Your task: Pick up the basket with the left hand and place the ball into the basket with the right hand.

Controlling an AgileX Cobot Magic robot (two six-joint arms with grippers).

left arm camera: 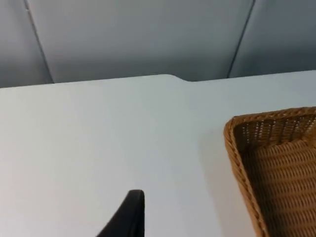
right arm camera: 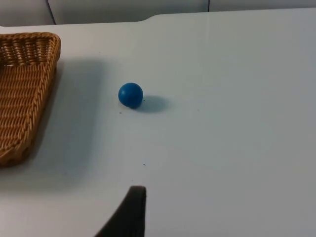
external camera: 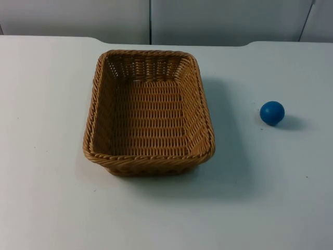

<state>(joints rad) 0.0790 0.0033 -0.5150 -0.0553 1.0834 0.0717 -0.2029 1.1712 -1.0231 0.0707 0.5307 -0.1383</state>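
A brown wicker basket (external camera: 91, 125) stands empty and upright at the middle of the white table. A small blue ball (external camera: 272, 113) rests on the table to its right, well apart from it. My left gripper (left arm camera: 129, 217) hangs over bare table beside the basket's rim (left arm camera: 236, 153), not touching it. My right gripper (right arm camera: 129, 215) is above the table with the ball (right arm camera: 131, 95) some way ahead of it and the basket's edge (right arm camera: 47, 74) off to the side. Neither gripper holds anything that I can see.
The grey partition wall (external camera: 156, 21) closes off the table's far edge, with a notch in the table top behind the basket. White table surface (external camera: 47, 198) spreads around the basket and the ball.
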